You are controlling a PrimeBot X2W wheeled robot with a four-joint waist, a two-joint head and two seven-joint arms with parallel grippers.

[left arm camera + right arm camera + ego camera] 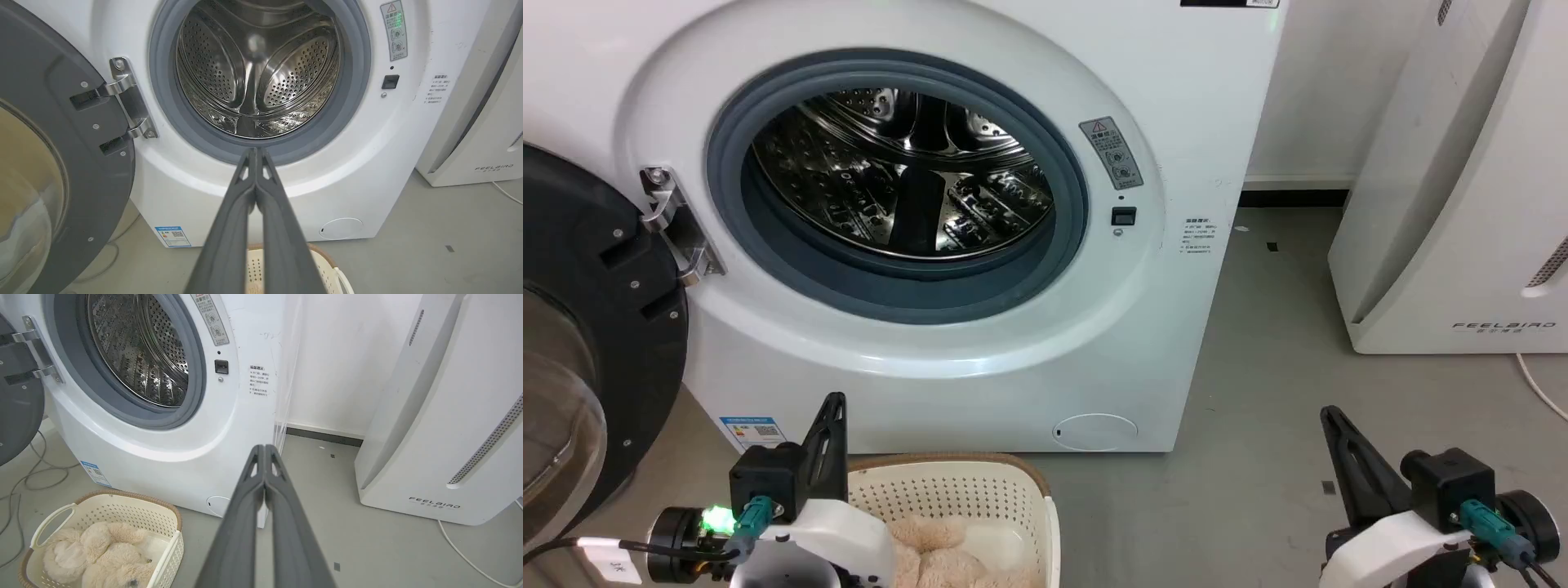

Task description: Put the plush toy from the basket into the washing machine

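Risk sits mostly in the pick-up, which is not yet begun. The plush toy point(98, 555) lies curled in the basket point(122, 510), filling most of it, and the basket stands on the floor just in front of the washing machine point(980, 359), below the porthole. Both claws are empty: the left gripper point(256, 155) has its two fingers pressed together and points toward the lower lip of the grey gasket point(261, 149), and the right gripper point(264, 451) is likewise closed, aimed at the machine's right corner, well apart from the toy.

A descent with the fingers closed like this would only prod the fur, so they need to spread first. A shallow pinch on pile alone will likely slip. The perforated basket looks light — a snagged limb could drag it up with the toy. The door point(572, 327) hangs open at the left, close to the left arm's side, and a wide swing could strike it. At the porthole, a drooping limb could catch on the gasket and leave the toy half outside the steel drum point(907, 171).
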